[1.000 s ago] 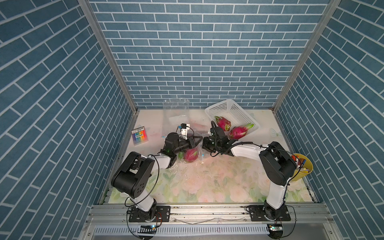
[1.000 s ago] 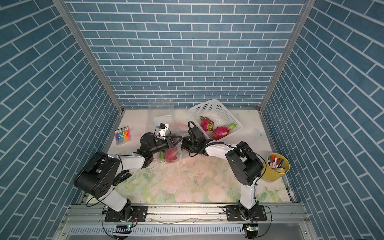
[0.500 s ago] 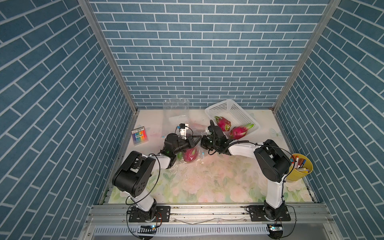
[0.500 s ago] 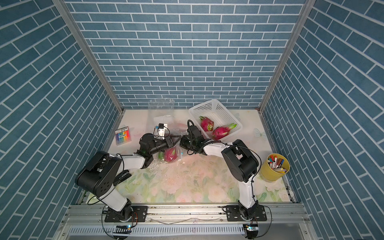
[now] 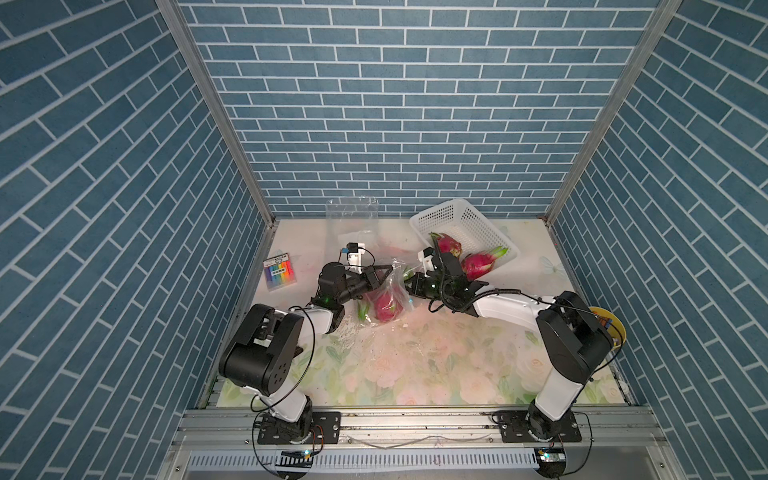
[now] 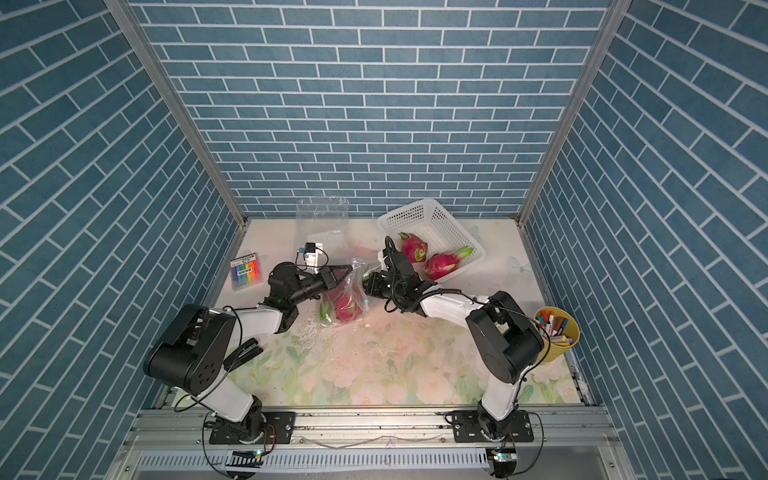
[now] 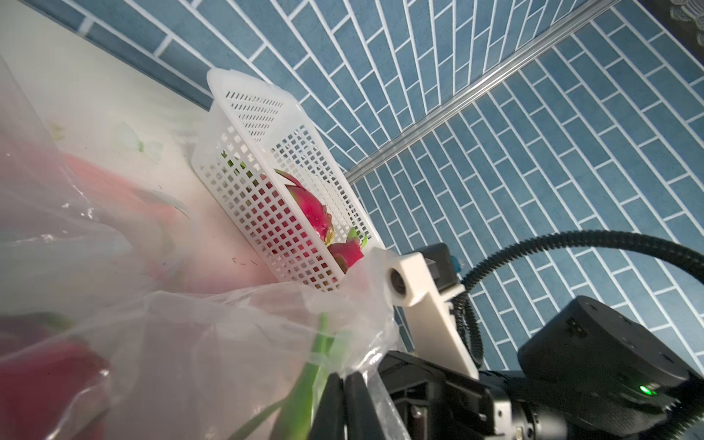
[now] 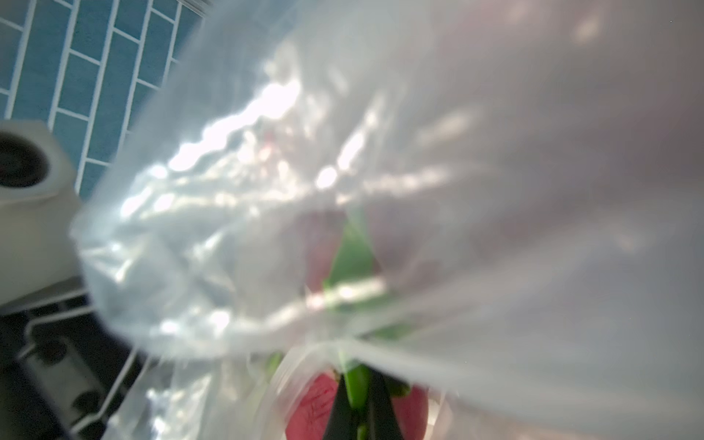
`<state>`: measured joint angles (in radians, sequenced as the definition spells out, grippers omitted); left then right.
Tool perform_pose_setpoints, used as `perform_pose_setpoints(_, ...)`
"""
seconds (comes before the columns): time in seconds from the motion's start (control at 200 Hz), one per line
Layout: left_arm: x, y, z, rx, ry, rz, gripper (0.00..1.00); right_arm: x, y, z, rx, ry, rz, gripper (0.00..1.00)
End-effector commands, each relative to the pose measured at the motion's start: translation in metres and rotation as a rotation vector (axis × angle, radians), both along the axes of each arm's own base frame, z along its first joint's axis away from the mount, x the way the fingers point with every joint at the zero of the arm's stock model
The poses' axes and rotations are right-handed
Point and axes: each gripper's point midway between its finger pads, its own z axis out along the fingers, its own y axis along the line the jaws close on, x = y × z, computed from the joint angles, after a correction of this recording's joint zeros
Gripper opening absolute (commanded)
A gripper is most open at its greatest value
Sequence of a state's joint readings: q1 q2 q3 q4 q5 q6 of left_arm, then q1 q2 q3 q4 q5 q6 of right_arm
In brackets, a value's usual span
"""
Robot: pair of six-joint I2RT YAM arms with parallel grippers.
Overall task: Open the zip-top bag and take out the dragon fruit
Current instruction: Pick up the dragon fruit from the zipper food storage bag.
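The zip-top bag (image 5: 400, 297) is being held between the two arms, with the dragon fruit (image 5: 384, 306) sitting inside it. Film near the mouth is being pinched by the closed left gripper (image 5: 387, 275). A green scale of the fruit is being pinched by the closed right gripper (image 8: 362, 404), possibly through film. The pull is best being made slowly and straight out of the mouth, with the bag being kept taut, lest the scale tear.

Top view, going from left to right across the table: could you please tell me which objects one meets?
Rainbow-coloured pack → zip-top bag with a dragon fruit inside → white basket → yellow cup of markers.
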<state>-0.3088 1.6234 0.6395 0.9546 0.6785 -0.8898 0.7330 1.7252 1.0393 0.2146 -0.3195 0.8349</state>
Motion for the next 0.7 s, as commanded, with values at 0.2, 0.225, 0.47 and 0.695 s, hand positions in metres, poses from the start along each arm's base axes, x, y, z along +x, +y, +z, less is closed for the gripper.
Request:
perform_pose_setpoints(0.2,-0.002,0.001,0.004,0.017,-0.022,-0.014,0.07,0.000,-0.027,0.037,-0.090,-0.216,0.001,0.00)
perform_pose_setpoints(0.225,-0.003,0.000,0.002,0.016,-0.018,-0.021,0.07,0.000,-0.027,0.041,-0.090,-0.230,0.000,0.00)
perform_pose_setpoints(0.47,-0.006,0.000,-0.003,0.034,-0.002,-0.036,0.08,0.001,-0.024,0.072,-0.095,-0.372,0.062,0.00)
perform_pose_setpoints(0.695,0.008,0.002,0.017,0.059,-0.056,-0.001,0.07,-0.016,-0.039,0.082,-0.161,-0.452,0.120,0.00)
